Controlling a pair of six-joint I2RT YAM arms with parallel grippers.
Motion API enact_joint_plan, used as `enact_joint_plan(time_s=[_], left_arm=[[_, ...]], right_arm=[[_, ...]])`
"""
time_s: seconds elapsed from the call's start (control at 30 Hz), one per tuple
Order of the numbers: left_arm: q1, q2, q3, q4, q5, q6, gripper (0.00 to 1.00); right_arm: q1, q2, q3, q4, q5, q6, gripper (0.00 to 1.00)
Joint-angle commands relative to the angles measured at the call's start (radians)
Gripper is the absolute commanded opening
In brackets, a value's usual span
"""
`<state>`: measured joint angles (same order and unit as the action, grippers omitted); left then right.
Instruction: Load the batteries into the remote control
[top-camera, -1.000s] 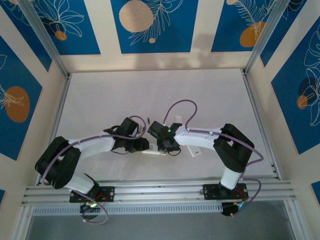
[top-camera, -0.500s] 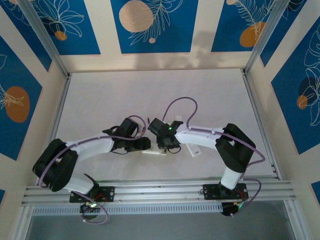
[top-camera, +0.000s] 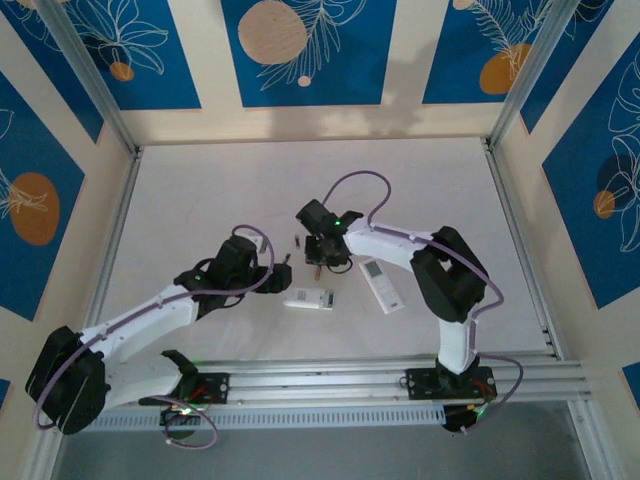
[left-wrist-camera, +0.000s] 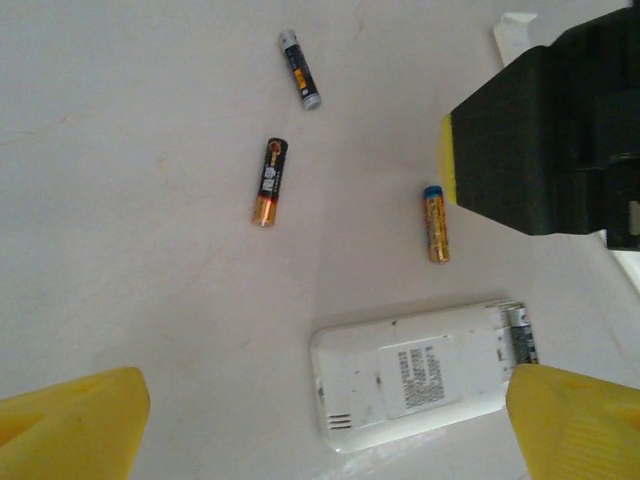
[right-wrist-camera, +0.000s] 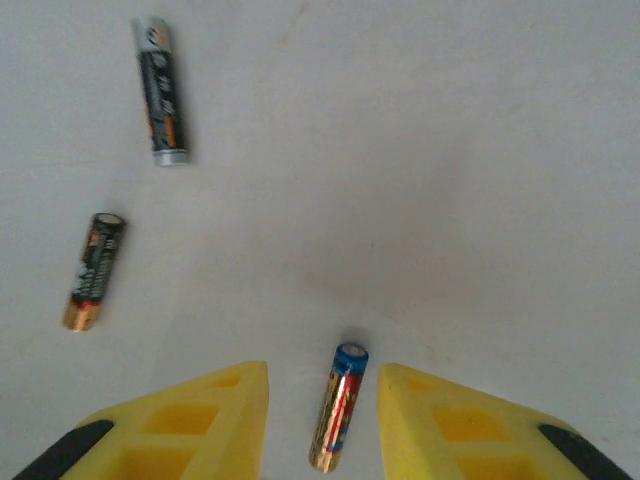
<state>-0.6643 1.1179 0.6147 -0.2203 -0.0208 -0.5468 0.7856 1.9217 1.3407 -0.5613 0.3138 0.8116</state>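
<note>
A white remote control (left-wrist-camera: 410, 372) lies back up, its battery bay (left-wrist-camera: 517, 334) open at one end with one cell in it. Three loose batteries lie beyond it: a grey-tipped one (left-wrist-camera: 299, 68), a black and orange one (left-wrist-camera: 269, 181) and a blue-capped gold one (left-wrist-camera: 435, 223). My left gripper (left-wrist-camera: 325, 435) is open wide above the remote's near end, holding nothing. My right gripper (right-wrist-camera: 322, 400) is open, its yellow fingers (right-wrist-camera: 205, 420) on either side of the blue-capped battery (right-wrist-camera: 338, 420) without touching it. From above, the left (top-camera: 283, 268) gripper sits by the remote's left end, the right (top-camera: 318, 258) one just beyond the remote (top-camera: 308, 298).
A second white remote (top-camera: 383, 284) lies face up to the right of the first. The right gripper's black body (left-wrist-camera: 560, 130) stands close by in the left wrist view. Aluminium rails (top-camera: 520, 250) and patterned walls edge the white table.
My left arm has risen and its jaws have opened wide. My right gripper has moved away from the remote to the loose batteries and opened partway.
</note>
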Motion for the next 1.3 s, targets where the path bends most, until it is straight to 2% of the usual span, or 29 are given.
enact_joint_plan(time_s=[0.0,0.17,0.43,0.6,0.73,0.87,1.03,1.13,1.27], left_arm=[[-0.008,-0.011,-0.014,0.013,-0.03,0.034,0.93],[-0.008,-0.001,-0.023,0.035,-0.025,0.036,0.93],[-0.008,0.013,-0.021,0.031,-0.025,0.037,0.94],[-0.008,0.011,-0.024,0.037,-0.027,0.04,0.94],[-0.008,0.001,-0.028,0.046,-0.032,0.047,0.94],[-0.007,-0.008,-0.036,0.064,-0.03,0.052,0.95],[-0.007,-0.007,-0.046,0.091,-0.016,0.049,0.95],[-0.007,0.001,-0.045,0.102,-0.003,0.043,0.95],[-0.007,0.005,-0.046,0.105,0.007,0.036,0.96]], right_arm=[[0.009,0.035,0.027,-0.06,-0.001,-0.001,0.35],[0.024,0.073,0.033,-0.067,0.021,0.007,0.32],[0.026,0.069,0.036,-0.072,0.035,0.022,0.12],[0.035,-0.082,-0.07,0.044,0.082,-0.012,0.09],[0.089,-0.286,-0.307,0.309,0.161,-0.116,0.08],[0.143,-0.446,-0.474,0.412,0.221,-0.153,0.09],[0.209,-0.562,-0.546,0.35,0.271,-0.049,0.09],[0.235,-0.572,-0.527,0.237,0.266,0.083,0.09],[0.29,-0.559,-0.518,0.202,0.274,0.169,0.09]])
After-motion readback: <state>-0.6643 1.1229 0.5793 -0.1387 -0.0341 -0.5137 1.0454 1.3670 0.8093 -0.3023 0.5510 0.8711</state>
